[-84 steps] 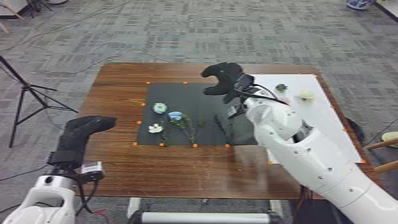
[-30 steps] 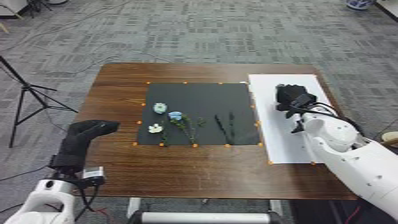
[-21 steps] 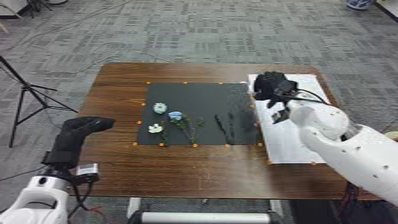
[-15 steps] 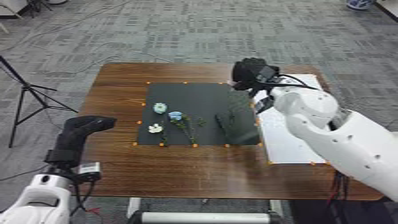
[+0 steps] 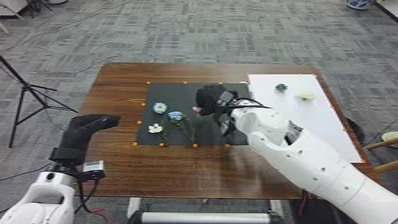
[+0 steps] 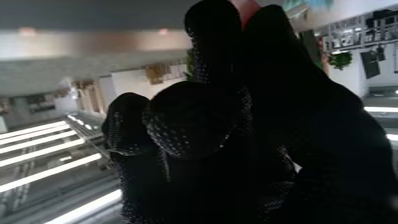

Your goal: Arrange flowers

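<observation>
Over the dark mat (image 5: 194,90), my right hand (image 5: 211,96) is shut on a pink flower (image 5: 197,109), just right of the blue flower (image 5: 176,115). In the right wrist view, my right hand (image 6: 191,122) pinches the pink flower (image 6: 244,9) between fingertip and thumb. A pale blue flower (image 5: 160,108) and a white flower (image 5: 155,128) lie on the mat's left part. A green flower (image 5: 281,87) and a cream flower (image 5: 306,95) rest on the white board (image 5: 306,130). My left hand (image 5: 82,129) is nearly closed at the table's left side.
The brown table (image 5: 133,170) surrounds the mat. My right forearm crosses its right front part, over the lower edge of the white board. A black tripod (image 5: 28,90) stands on the floor at the left.
My right hand went from above the dark mat to the white board, then came back left over the mat with the pink flower. My left hand stayed nearly still.
</observation>
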